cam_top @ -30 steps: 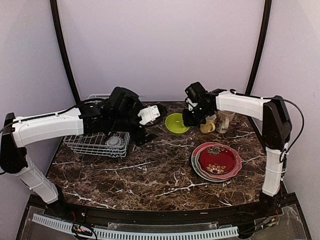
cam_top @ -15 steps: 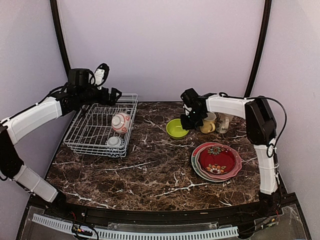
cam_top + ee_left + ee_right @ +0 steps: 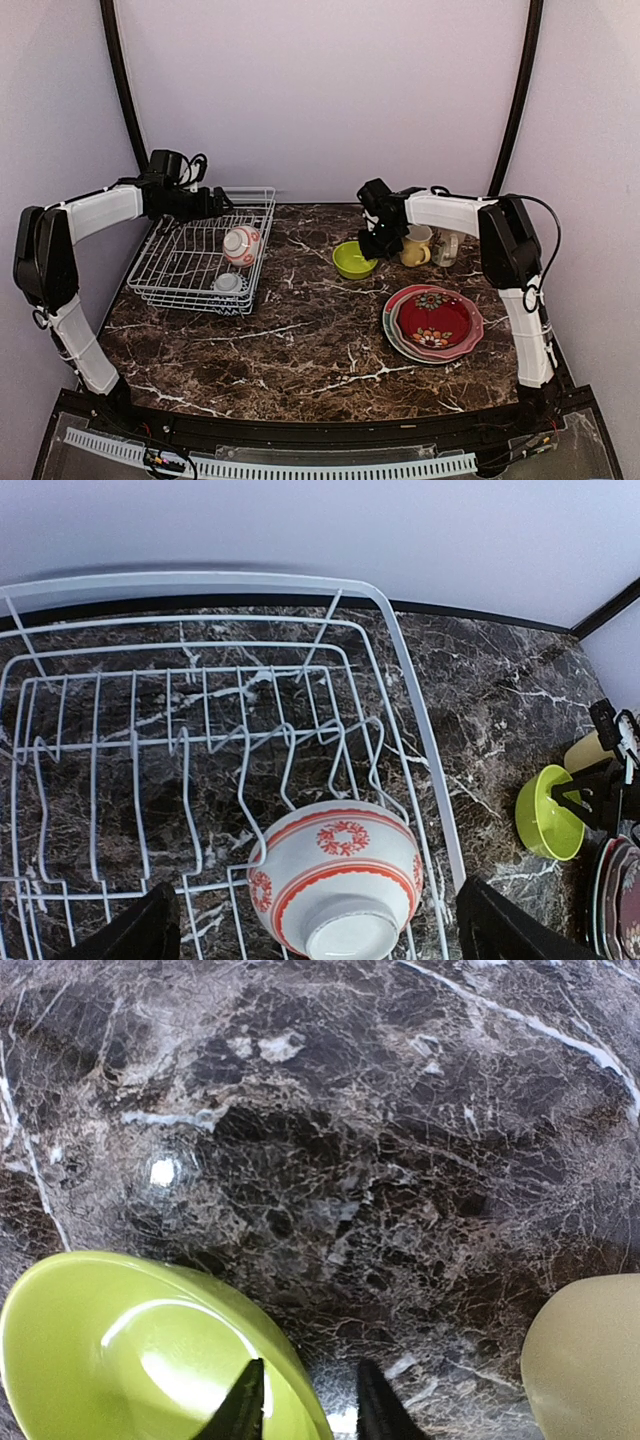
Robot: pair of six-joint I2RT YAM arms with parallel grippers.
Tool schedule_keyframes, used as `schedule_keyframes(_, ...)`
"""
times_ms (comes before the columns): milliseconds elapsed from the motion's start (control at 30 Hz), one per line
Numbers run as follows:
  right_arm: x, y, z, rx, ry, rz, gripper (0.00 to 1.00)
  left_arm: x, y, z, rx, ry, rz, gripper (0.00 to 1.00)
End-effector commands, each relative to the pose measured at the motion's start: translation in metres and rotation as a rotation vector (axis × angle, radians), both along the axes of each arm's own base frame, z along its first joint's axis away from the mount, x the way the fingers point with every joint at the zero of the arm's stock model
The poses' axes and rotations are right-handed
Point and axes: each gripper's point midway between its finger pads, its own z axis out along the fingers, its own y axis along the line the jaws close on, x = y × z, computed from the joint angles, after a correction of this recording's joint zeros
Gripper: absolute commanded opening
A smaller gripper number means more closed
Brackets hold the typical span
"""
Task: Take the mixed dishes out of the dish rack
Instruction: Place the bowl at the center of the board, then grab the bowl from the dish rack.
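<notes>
The white wire dish rack (image 3: 170,270) (image 3: 420,720) stands at the table's left. A red-and-white bowl (image 3: 241,245) (image 3: 340,885) leans on its side in the rack, and a small striped bowl (image 3: 229,284) sits in front of it. My left gripper (image 3: 215,203) (image 3: 318,925) hovers open over the rack's back edge, above the red-and-white bowl and apart from it. The lime-green bowl (image 3: 352,259) (image 3: 120,1350) rests on the table. My right gripper (image 3: 375,240) (image 3: 308,1405) straddles its rim, one finger inside and one outside, jaws slightly parted.
A yellow mug (image 3: 415,247) (image 3: 590,1360) and a cream patterned mug (image 3: 447,245) stand just right of the green bowl. Stacked red floral plates (image 3: 433,322) lie at the front right. Dark marble table (image 3: 300,340); a wall runs close behind the rack.
My left arm has pulled back from across the rack to its back left, uncovering the red-and-white bowl. The right gripper has set the green bowl slightly nearer and parted its jaws.
</notes>
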Motion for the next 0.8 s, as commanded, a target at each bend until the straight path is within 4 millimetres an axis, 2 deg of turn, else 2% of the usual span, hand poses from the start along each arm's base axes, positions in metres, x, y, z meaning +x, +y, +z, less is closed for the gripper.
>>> schedule_keyframes(0,0.009,0.0,0.011,-0.002,-0.021,0.0,0.38,-0.008,-0.015,-0.005,-0.062,0.089,-0.058,0.95)
schedule_keyframes(133,0.008,0.002,0.031,0.016,-0.037,0.012,0.56,-0.006,-0.012,-0.012,-0.05,0.129,-0.034,0.95)
schedule_keyframes(233,0.0,0.004,0.05,0.034,-0.059,0.018,0.68,-0.006,-0.013,-0.015,-0.065,0.159,0.017,0.99)
schedule_keyframes(333,-0.01,0.004,0.065,0.048,-0.076,0.026,0.77,-0.011,-0.021,-0.018,0.011,0.176,0.048,0.99)
schedule_keyframes(433,-0.02,0.007,0.08,0.068,-0.089,0.043,0.79,-0.017,-0.032,-0.023,0.05,0.179,0.043,0.99)
schedule_keyframes(533,-0.03,0.006,0.098,0.071,-0.122,0.047,0.8,-0.022,-0.031,-0.033,0.05,0.2,0.122,0.96)
schedule_keyframes(633,-0.039,0.01,0.105,0.096,-0.137,0.057,0.81,-0.027,-0.035,-0.039,-0.01,0.21,0.158,0.82)
schedule_keyframes(700,-0.044,0.012,0.108,0.11,-0.135,0.069,0.82,-0.03,-0.035,-0.046,-0.031,0.233,0.195,0.8)
schedule_keyframes(767,-0.048,0.011,0.109,0.106,-0.139,0.074,0.82,-0.031,-0.024,-0.052,-0.009,0.239,0.262,0.83)
